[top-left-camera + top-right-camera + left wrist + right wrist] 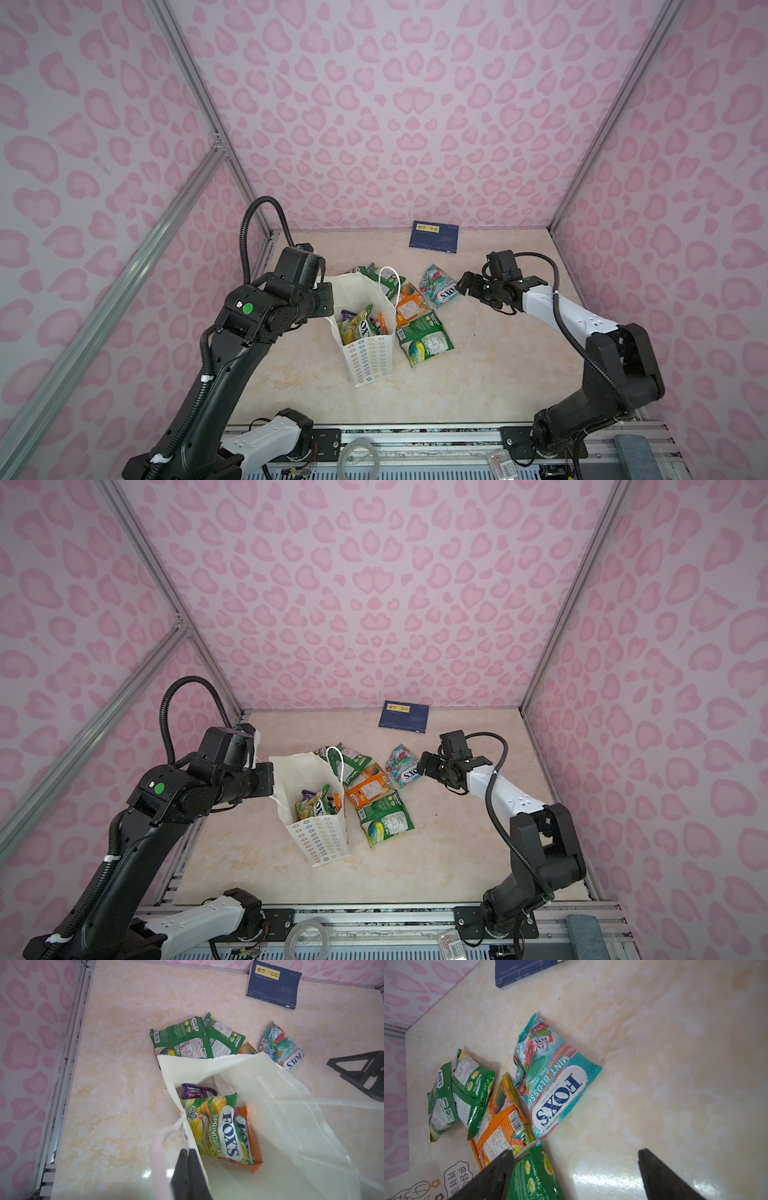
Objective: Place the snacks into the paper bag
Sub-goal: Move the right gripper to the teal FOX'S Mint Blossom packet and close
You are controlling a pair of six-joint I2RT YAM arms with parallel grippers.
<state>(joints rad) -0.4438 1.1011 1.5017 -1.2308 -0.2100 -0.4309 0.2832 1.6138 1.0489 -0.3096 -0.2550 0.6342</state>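
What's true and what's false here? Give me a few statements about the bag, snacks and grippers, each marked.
The left gripper is shut at the paper bag's rim. True.
The right gripper holds the mint pouch. False: it is open and empty, not touching the pouch.
A purple pouch lies inside the bag. True.
The dark blue card is in the bag. False: it lies on the table by the back wall.

Pale marbled tabletop (498, 365): paper bag (370, 361), five loose snacks (438, 286) just beside it, dark blue book (434, 237) at the back.
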